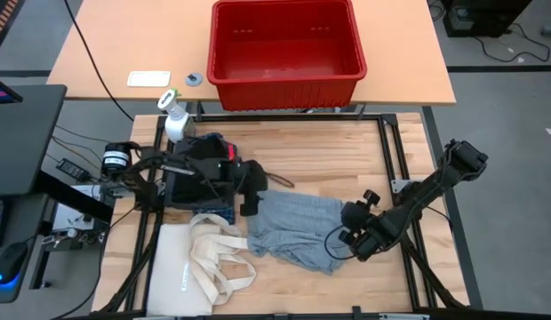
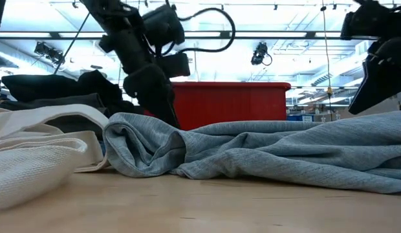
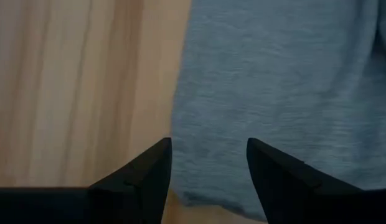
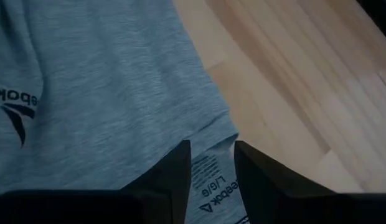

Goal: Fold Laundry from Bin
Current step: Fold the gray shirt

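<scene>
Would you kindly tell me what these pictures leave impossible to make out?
- Low view: the grey garment hides the table behind it, and the red bin shows only one wall.
- High view: the dark laundry pile lies under the left arm; separate pieces cannot be told apart.
- High view: the small card is too small to read.

The wooden bench (image 1: 347, 151) is carrying a grey Reebok garment (image 1: 293, 229); left of it a cream tote bag (image 1: 200, 262) is lying, with a dark clothes pile (image 1: 200, 173) just beyond.
</scene>
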### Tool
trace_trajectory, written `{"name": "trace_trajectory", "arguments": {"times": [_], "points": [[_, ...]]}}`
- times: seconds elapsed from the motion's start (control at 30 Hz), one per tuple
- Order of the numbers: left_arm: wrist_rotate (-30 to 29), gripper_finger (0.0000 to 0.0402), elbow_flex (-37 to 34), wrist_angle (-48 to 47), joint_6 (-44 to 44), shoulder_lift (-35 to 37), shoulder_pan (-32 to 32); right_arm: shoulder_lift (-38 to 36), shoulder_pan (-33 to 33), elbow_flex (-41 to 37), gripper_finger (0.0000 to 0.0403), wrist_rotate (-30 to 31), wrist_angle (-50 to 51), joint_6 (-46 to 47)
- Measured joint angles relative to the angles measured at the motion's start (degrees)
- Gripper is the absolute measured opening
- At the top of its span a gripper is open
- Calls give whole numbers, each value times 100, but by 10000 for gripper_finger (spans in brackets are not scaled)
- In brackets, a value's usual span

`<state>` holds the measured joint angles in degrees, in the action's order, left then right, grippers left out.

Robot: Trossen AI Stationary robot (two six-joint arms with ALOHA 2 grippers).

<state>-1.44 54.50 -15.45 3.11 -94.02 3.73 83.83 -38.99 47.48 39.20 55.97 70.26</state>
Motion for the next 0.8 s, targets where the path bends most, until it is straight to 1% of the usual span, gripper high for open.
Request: {"name": "trace_trajectory", "arguments": {"times": [0.07,0.13,0.17,0.2,0.23,0.27,0.3,0.4,0.47,0.5,0.57,0.63,0.73,0.8], "points": [[484,213,2,14,56,0,186,-82,100,-2,135,-110,-61,-193],[1385,213,2,64,95,0,304,-193,180,-2,141,-173,-359,-543],[1870,213,2,105,97,0,296,-254,196,-2,144,-172,-601,-778],[2233,213,3,155,98,0,231,-312,202,-2,146,-168,-905,-1072],[2384,213,6,182,103,2,107,-365,202,-2,148,-155,-1271,-1409],[2328,213,7,179,175,2,-64,-407,200,-2,150,-151,-1710,-1738],[2099,213,7,163,319,2,-274,-434,196,-2,152,-157,-2143,-2093],[963,213,7,191,677,2,-983,-399,185,-2,154,-294,-3494,-3093],[405,213,7,334,622,2,-1417,-247,185,-2,154,-446,-4358,-3654],[224,213,7,415,505,2,-1619,-119,176,-2,155,-514,-4779,-3906],[123,213,17,575,186,2,-1924,190,150,-2,155,-702,-5542,-4448],[77,213,48,589,-183,2,-2129,564,136,71,155,-827,-5926,-4809],[-105,214,50,562,-722,2,-2216,1097,101,358,155,-840,-5743,-4898],[-204,217,50,557,-819,2,-2223,1402,57,539,156,-866,-5571,-4836]]}}
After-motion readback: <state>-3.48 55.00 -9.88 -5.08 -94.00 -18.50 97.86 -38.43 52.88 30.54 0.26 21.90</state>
